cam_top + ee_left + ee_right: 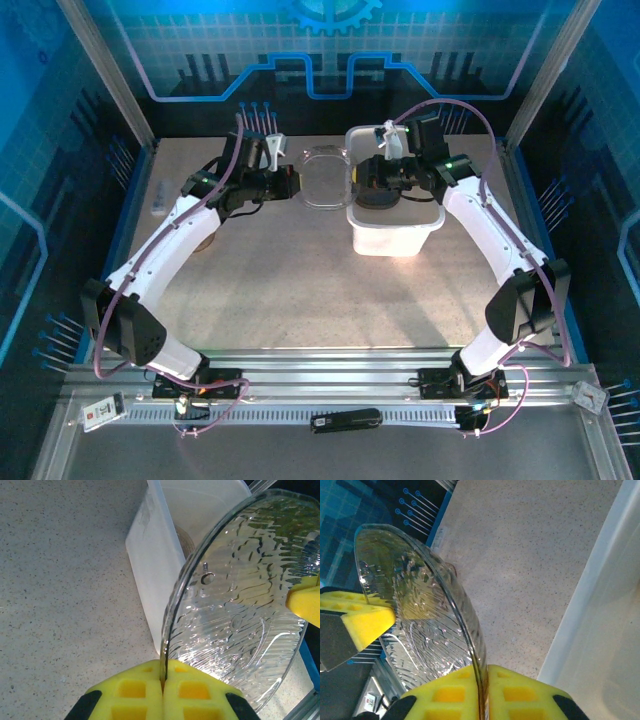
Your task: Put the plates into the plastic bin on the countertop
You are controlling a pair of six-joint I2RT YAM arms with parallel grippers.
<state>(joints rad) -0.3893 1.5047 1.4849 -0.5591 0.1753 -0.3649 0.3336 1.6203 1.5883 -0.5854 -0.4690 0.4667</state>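
One clear ribbed plate is held roughly flat above the countertop, just left of the white plastic bin. My left gripper is shut on its left rim and my right gripper is shut on its right rim. In the left wrist view the plate rises from my yellow pads, with the bin wall behind it. The right wrist view has the plate pinched in its pads, beside the bin's rim. Brown plates lie inside the bin.
A small tan disc lies partly under the left arm. A white object rests by the left blue edge. A black tool sits on the front metal rails. Open countertop stretches in front of the bin.
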